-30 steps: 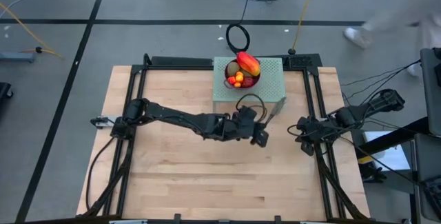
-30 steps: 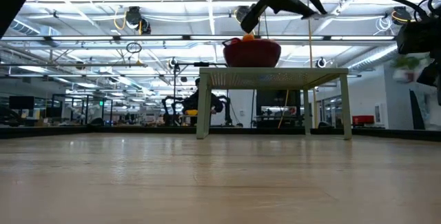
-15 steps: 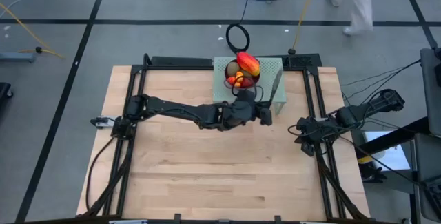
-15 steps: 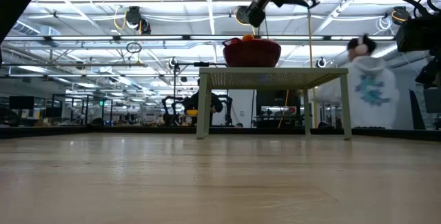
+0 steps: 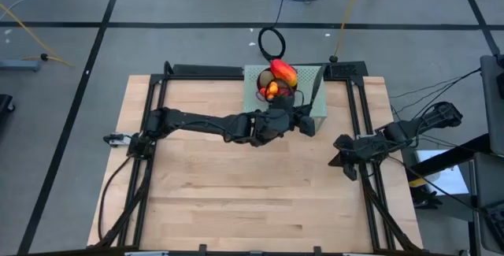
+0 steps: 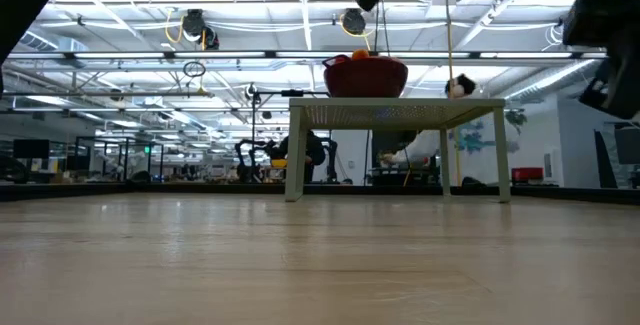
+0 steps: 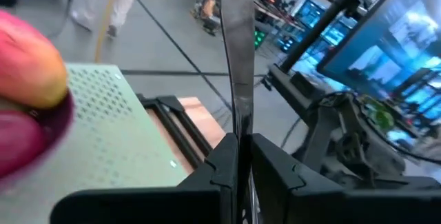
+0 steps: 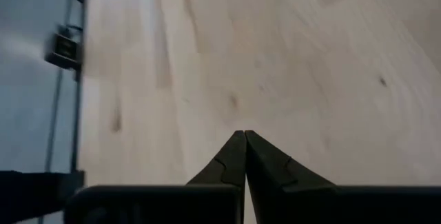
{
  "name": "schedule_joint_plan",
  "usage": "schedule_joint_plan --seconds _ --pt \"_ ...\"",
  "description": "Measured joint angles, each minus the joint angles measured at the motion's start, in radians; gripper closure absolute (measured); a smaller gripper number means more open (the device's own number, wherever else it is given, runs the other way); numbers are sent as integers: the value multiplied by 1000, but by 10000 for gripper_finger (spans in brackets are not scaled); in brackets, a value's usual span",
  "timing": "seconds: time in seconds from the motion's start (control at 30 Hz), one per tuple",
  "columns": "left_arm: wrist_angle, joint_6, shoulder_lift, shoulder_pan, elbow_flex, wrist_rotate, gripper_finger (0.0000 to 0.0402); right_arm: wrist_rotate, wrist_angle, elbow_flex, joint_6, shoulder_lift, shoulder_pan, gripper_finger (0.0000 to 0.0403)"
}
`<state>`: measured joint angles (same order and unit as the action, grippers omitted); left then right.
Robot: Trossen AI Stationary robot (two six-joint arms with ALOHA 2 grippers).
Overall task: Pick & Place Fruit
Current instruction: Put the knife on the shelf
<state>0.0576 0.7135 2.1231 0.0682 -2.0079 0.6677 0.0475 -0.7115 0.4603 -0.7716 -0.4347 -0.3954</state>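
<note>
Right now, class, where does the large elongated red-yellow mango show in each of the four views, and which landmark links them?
High view: the red-yellow mango tops the bowl, top centre.
Low view: only orange-red fruit tips show above the bowl; which is the mango cannot be told.
Left wrist view: at the left edge, beside the held knife.
Right wrist view: not in it.
Shared landmark: the pale green perforated stand.

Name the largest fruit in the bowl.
The mango: long and red-yellow, it lies across the top of the bowl, far bigger than the small orange fruits and the brownish kiwi beside it.
</note>
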Motion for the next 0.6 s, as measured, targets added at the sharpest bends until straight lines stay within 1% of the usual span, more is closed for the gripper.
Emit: schedule_joint_plan --seconds 0.07,0.17,0.4,0.5,0.6 --pt "22 -19 0 5 -19 24 371 1 40 0 6 0 0 403" --pt "22 -51 1 12 -45 25 371 2 92 0 11 0 0 403" --pt "31 -74 1 34 -48 25 371 3 258 0 31 -2 0 401" --pt "25 -88 0 46 -48 34 371 9 325 0 36 -5 1 391" --pt "31 -103 0 57 -48 42 371 45 380 0 44 -10 1 369"
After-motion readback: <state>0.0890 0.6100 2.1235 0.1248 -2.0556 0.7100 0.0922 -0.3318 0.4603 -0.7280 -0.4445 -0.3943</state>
